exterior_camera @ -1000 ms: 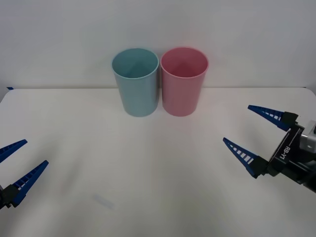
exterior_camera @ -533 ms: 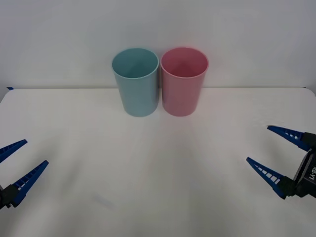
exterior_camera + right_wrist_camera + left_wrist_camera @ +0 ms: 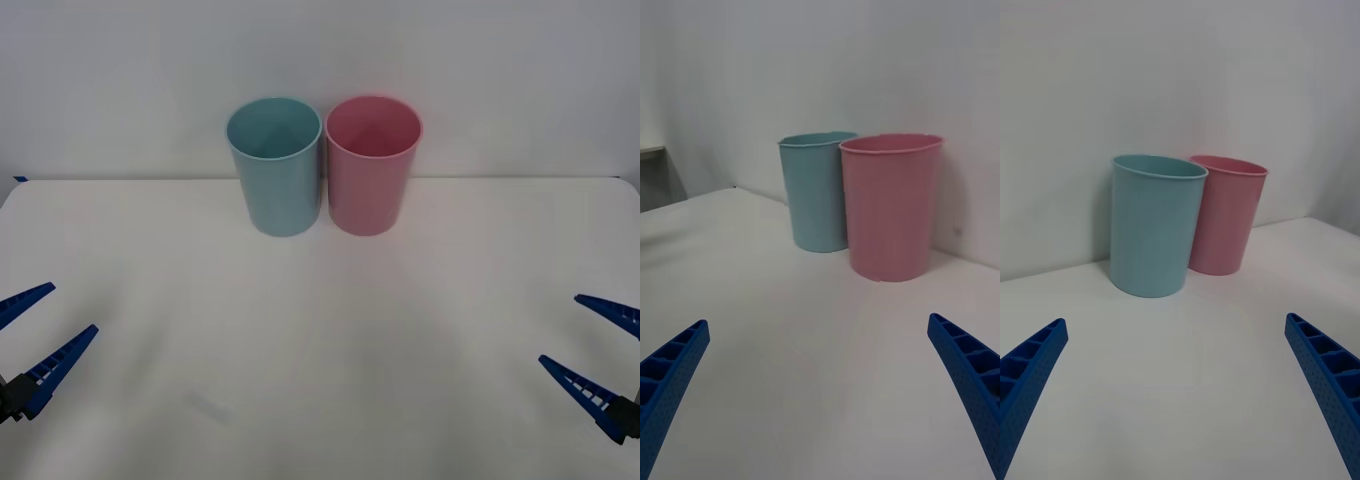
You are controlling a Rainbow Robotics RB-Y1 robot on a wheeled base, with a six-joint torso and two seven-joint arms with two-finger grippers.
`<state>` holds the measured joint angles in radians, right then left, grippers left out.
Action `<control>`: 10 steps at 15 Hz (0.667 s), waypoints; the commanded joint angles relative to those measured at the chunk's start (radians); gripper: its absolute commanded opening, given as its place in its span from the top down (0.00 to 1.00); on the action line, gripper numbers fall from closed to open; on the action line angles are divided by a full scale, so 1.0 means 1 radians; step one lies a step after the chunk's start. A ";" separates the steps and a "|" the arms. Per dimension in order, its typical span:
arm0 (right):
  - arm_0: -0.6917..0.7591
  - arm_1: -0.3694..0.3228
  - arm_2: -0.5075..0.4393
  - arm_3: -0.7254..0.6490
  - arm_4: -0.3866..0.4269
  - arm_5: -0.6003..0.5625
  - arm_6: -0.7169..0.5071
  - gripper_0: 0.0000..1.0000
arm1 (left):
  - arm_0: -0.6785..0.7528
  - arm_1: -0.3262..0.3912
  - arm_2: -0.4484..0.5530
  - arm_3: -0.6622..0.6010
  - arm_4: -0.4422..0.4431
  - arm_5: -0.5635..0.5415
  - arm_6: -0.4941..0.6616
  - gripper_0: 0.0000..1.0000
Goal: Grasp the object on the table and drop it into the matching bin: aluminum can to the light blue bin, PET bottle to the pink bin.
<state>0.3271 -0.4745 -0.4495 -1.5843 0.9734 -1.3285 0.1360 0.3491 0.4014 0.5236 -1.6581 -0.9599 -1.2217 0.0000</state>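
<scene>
Pale blue and pink, side by side: the light blue bin [image 3: 275, 165] and the pink bin [image 3: 372, 163] stand upright at the far middle of the white table [image 3: 320, 330], against the wall, so close they look to be touching. Blue sits to the robot's left of pink. Down at the near left edge, the left gripper [image 3: 30, 340] hangs well above the tabletop, ribbed blue fingers spread wide, nothing between them. Over at the near right edge, the right gripper [image 3: 600, 350] does the same, fingers parted and empty, well apart from both bins. As for the can, I cannot tell where it is: from here the bins' insides are too shadowed to read.
</scene>
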 commanded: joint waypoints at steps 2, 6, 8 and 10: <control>0.010 -0.001 -0.038 0.043 -0.007 -0.057 -0.006 0.00 | 0.000 0.000 0.000 0.000 0.000 0.000 0.000 0.00; 0.013 0.000 -0.069 0.073 -0.008 -0.098 -0.009 0.00 | 0.000 0.000 0.000 0.000 0.000 0.000 0.000 0.00; 0.017 0.000 -0.069 0.073 -0.008 -0.098 -0.012 0.00 | 0.000 0.000 0.000 0.000 0.000 0.000 0.000 0.00; 0.017 0.000 -0.067 0.075 -0.008 -0.089 -0.021 0.00 | 0.000 0.000 0.000 0.000 0.000 0.000 0.000 0.00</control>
<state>0.3436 -0.4741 -0.5182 -1.5114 0.9651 -1.4207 0.1186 0.3491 0.4014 0.5236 -1.6581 -0.9599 -1.2217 0.0000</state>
